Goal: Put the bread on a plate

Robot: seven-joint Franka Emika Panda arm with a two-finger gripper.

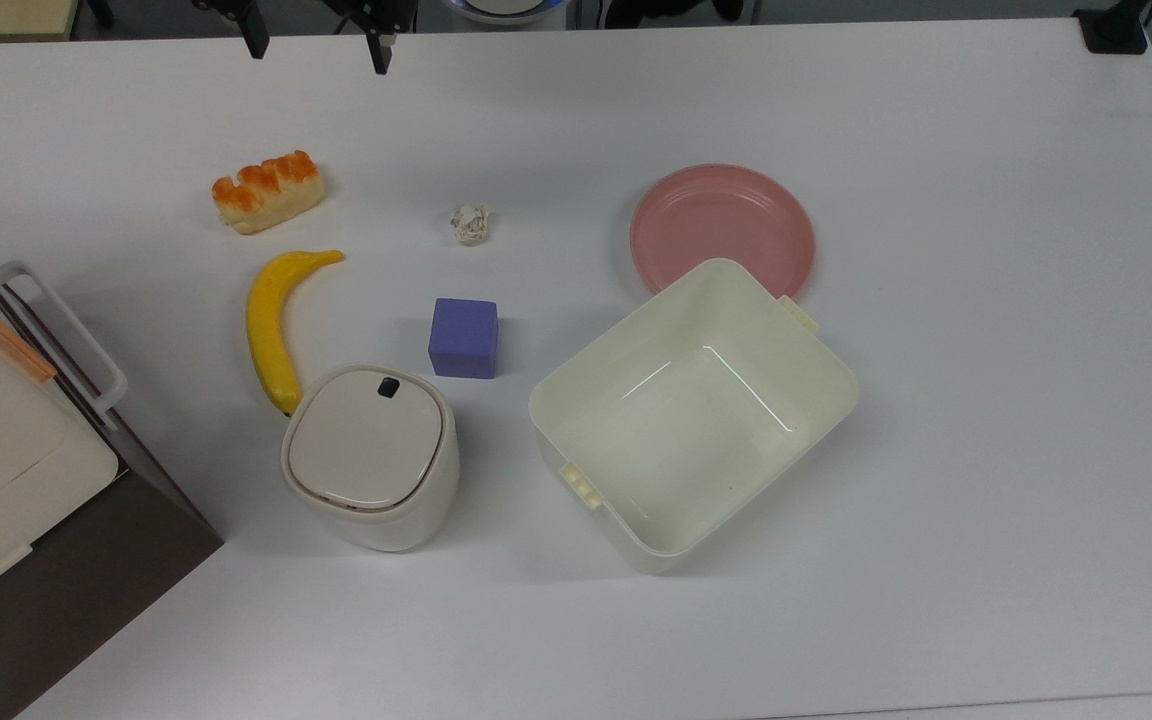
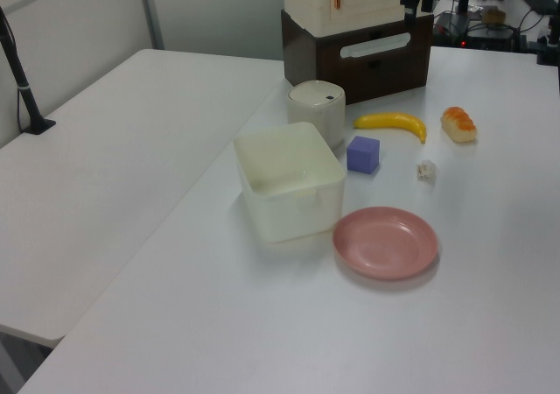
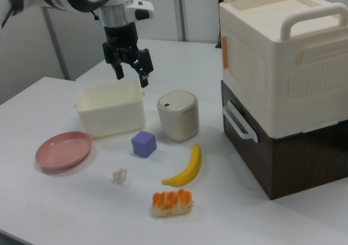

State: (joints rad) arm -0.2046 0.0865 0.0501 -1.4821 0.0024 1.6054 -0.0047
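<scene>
Gripper high above desk, fingers spread wide, empty, touching nothing. Bread on desk at top view's 10 o'clock, banana just beside. Plate at 2 o'clock, near rim tucked behind tub. Risks: descent off-centre clips banana; glazed loaf slips from pinch; carry snags tub wall.

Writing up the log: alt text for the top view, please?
An open gripper hangs at the table's far edge above the bread, with the empty pink plate well to the top view's right, touching a cream tub.
</scene>
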